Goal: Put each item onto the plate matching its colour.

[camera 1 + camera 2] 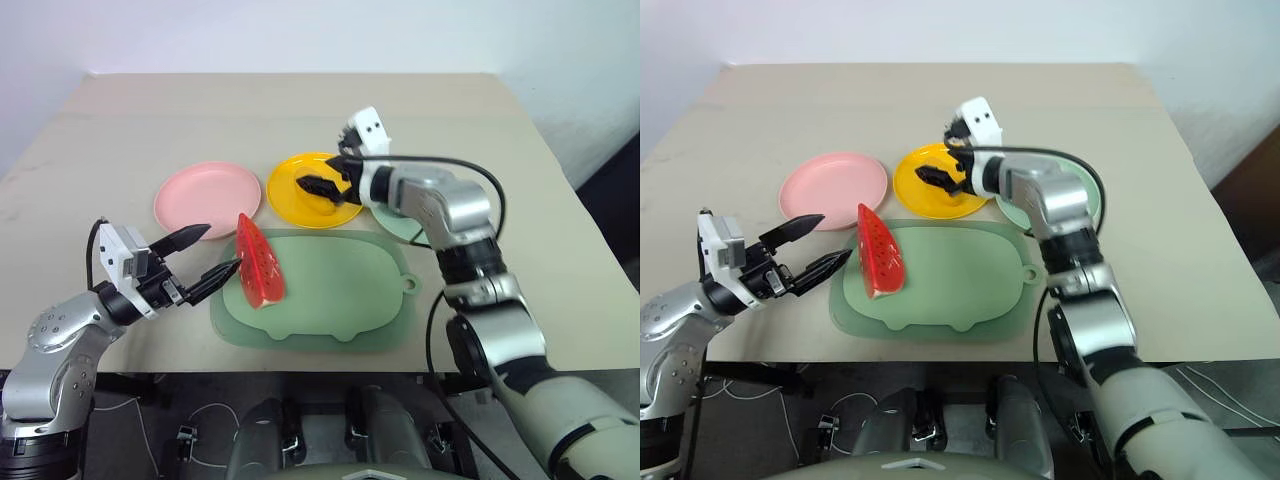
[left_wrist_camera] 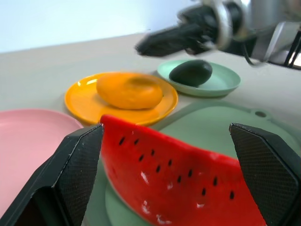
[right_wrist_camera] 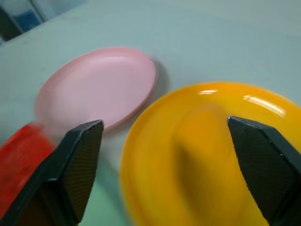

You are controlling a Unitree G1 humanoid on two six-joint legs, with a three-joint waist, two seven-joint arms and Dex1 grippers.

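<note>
The red toy watermelon wedge with its green rind [image 1: 259, 262] stands on its rind on the big pale-green tray [image 1: 340, 300], and the left gripper [image 1: 205, 256], spread wide and holding nothing, waits just beside it. It is tall and thin, so one finger bumping it first could knock it flat or push it away from the round pink plastic plate [image 1: 205, 195]. The right gripper [image 1: 322, 185] hangs released over the round yellow plate [image 1: 300, 195] where the yellow oval fruit [image 2: 129, 90] lies, and a careless sweep could roll it off onto the bench [image 1: 300, 110], while the dark green avocado [image 2: 190, 72] sits on the mint green plate [image 2: 221, 82]
</note>
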